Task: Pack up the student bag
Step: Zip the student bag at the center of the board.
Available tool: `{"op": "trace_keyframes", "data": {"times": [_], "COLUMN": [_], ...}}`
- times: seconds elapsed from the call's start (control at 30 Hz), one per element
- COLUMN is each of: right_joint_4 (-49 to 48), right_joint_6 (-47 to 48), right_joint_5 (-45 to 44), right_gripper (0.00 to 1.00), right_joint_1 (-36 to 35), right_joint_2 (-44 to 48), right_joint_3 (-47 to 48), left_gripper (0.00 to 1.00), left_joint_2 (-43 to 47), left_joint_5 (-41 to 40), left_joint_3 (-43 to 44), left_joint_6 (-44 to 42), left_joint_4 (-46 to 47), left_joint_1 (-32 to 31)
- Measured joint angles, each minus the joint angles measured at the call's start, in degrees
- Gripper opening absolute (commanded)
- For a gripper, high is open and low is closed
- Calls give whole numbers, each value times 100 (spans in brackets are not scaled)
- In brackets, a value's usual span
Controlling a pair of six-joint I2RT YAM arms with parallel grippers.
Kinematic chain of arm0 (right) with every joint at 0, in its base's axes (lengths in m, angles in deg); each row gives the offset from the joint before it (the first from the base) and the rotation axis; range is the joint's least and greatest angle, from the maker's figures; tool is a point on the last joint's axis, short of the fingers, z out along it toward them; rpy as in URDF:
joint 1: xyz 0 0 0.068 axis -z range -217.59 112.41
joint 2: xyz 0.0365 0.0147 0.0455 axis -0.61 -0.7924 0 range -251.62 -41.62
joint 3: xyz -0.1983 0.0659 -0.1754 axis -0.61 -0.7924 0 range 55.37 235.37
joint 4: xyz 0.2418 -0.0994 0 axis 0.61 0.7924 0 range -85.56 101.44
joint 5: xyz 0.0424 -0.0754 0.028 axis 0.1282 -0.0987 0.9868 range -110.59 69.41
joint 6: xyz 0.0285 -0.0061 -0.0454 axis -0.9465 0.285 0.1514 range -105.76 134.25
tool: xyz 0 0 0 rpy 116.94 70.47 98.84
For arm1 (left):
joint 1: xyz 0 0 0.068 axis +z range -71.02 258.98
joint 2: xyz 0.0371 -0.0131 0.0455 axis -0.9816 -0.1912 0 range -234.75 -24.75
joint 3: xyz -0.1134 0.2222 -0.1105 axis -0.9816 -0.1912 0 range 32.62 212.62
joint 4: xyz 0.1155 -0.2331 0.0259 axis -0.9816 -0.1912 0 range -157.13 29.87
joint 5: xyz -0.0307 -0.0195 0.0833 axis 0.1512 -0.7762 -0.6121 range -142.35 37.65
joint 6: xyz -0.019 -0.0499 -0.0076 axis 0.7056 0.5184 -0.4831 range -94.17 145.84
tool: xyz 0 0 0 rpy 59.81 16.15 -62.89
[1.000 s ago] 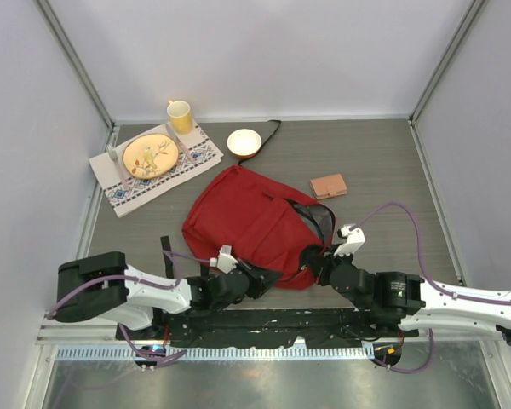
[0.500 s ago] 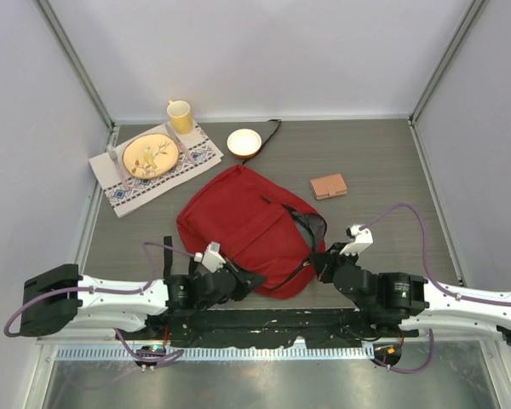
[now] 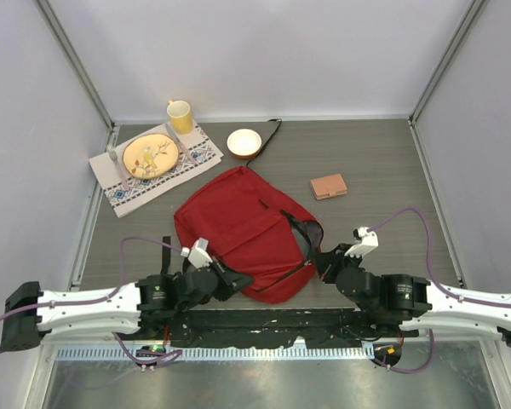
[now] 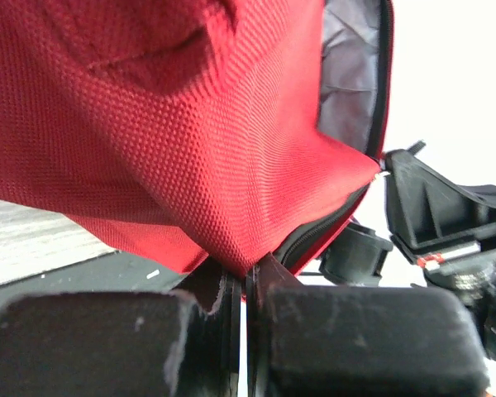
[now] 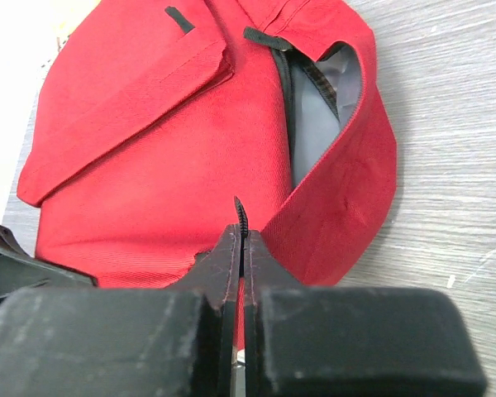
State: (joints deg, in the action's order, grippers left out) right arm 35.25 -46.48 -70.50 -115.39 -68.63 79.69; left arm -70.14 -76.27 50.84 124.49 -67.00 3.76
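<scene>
The left fingers (image 4: 245, 283) are pressed together on a fold of red weave at the bag's (image 4: 149, 124) near edge, just beside a black zipper line. In the top view they (image 3: 237, 279) meet that edge from the left, the arm lying low along the front of the surface (image 3: 383, 162).

The right fingers (image 5: 241, 248) are likewise closed tight, pinching the zipper's pull at the bag's open mouth — a short black stub of it stands up just above the tips. Seen from above they (image 3: 323, 259) grip it at the bag's right side.

The bag (image 3: 238, 221) lies flat in the middle of the surface, towards the near edge, between the two arms. Its mouth gapes on the right, showing grey lining (image 5: 314, 124). A flap pocket crosses its front, and a small black tab (image 5: 178, 18) sits above that — any writing on it is too small to tell.

Behind the bag and to the right rests a small brown block (image 3: 329, 186), well apart from it. At the far left, a patterned cloth (image 3: 200, 156) carries a yellow plate (image 3: 150, 155). A yellow mug (image 3: 180, 115) stands at the cloth's far edge, and a white bowl (image 3: 244, 142) sits just beside its right corner.
</scene>
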Motion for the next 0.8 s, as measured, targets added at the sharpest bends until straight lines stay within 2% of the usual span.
{"op": "trace_keyframes", "data": {"times": [0.13, 0.2, 0.23, 0.3, 0.33, 0.43, 0.6, 0.8], "right_joint_4": [-184, -350, -457, -531, -507, -551, -662, -732], "right_joint_6": [-227, -247, -223, -70, 13, 302, 643, 778], "right_joint_5": [116, 221, 271, 197, 122, -24, -61, -63], "right_gripper": [1, 1, 1, 1, 1, 1, 1, 1], "right_joint_1": [-48, -63, -70, -59, -33, 31, 46, 46], "right_joint_2": [-20, -74, -103, -181, -210, -404, -796, -774], "right_joint_3": [-94, -101, -103, -107, -114, -116, -24, 11], "left_gripper": [1, 16, 32, 49, 66, 78, 84, 84], "left_joint_2": [1019, 1381, 1486, 1615, 1600, 1082, -328, -1574], "left_joint_5": [50, 79, 92, 83, 79, 2, -133, 157], "left_joint_3": [0, 0, 7, 94, 125, 518, 2253, 3694], "left_joint_6": [-125, -254, -348, -662, -841, -1574, -3088, -4898], "left_joint_4": [-785, -1126, -1231, -1576, -1711, -2258, -2732, -2243], "left_joint_1": [4, 4, 11, 31, 39, 63, 72, 63]}}
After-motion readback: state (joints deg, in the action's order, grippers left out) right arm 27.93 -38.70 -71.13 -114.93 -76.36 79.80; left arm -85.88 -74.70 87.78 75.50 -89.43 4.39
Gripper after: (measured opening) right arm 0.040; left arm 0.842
